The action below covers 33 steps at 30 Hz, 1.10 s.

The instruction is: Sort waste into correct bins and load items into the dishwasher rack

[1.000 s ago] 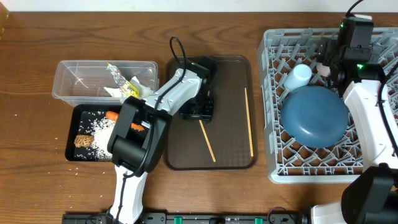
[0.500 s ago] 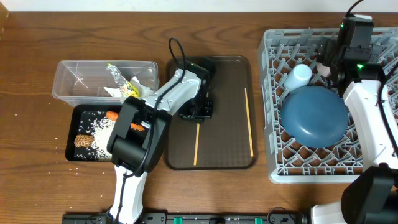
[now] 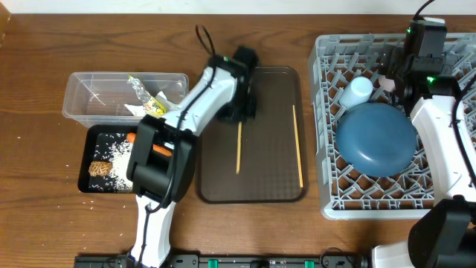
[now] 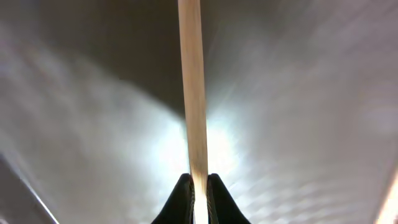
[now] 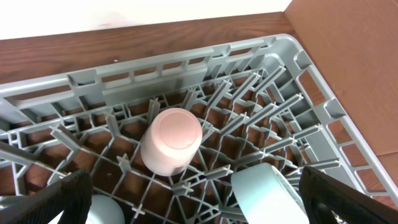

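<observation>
Chopstick [image 4: 191, 93] is pinched near its middle by the left fingers [image 4: 188, 190], closed tight, over the brown tray [image 3: 271, 175]. Right fingers [image 5: 65, 200] gape wide, empty, pink cup [image 5: 172, 142] just ahead in the rack [image 5: 186, 60].

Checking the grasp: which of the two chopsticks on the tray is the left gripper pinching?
The left chopstick, its middle clamped between the left gripper's fingertips. The right chopstick lies loose, nearer the rack.
</observation>
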Motion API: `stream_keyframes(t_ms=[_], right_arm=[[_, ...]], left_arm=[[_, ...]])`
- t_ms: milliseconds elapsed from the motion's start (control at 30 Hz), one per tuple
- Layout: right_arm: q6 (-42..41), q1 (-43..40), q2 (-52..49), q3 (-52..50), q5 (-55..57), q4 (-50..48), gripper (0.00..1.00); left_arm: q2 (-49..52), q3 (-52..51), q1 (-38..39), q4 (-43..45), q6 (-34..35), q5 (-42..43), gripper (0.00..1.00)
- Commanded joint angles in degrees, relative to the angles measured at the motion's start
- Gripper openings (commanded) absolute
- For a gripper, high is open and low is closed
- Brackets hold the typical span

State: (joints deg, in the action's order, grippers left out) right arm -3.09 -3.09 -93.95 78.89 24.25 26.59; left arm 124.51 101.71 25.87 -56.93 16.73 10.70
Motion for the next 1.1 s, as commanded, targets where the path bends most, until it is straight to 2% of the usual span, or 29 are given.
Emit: stream_keyframes(t_ms=[0, 133, 300, 500, 900, 1067], right_arm=[[-1.14, -0.09, 0.31, 0.15, 0.79, 0.04, 0.99], [-1.14, -0.09, 0.31, 0.15, 0.79, 0.04, 0.99], [-1.14, -0.09, 0.31, 0.15, 0.79, 0.04, 0.99], [-1.14, -0.09, 0.31, 0.15, 0.79, 0.07, 0.99], [-1.14, -0.09, 0.31, 0.15, 0.79, 0.07, 0.99], [-1.14, -0.09, 0.31, 0.15, 0.79, 0.04, 0.99]], left_arm=[[0.09, 7.41, -0.35, 2.47, 0.98, -0.59, 0.06], [0.09, 11.63, 0.15, 9.20, 1.77, 5.05, 0.06], [0.11, 12.11, 0.98, 19.21, 7.85, 14.12, 0.06], [0.11, 12.13, 2.58, 25.40, 8.24, 23.69, 0.06], [0.11, 13.09, 6.10, 31.52, 8.07, 26.36, 0.06], [0.11, 13.09, 6.69, 33.40, 11.67, 26.38, 0.06]])
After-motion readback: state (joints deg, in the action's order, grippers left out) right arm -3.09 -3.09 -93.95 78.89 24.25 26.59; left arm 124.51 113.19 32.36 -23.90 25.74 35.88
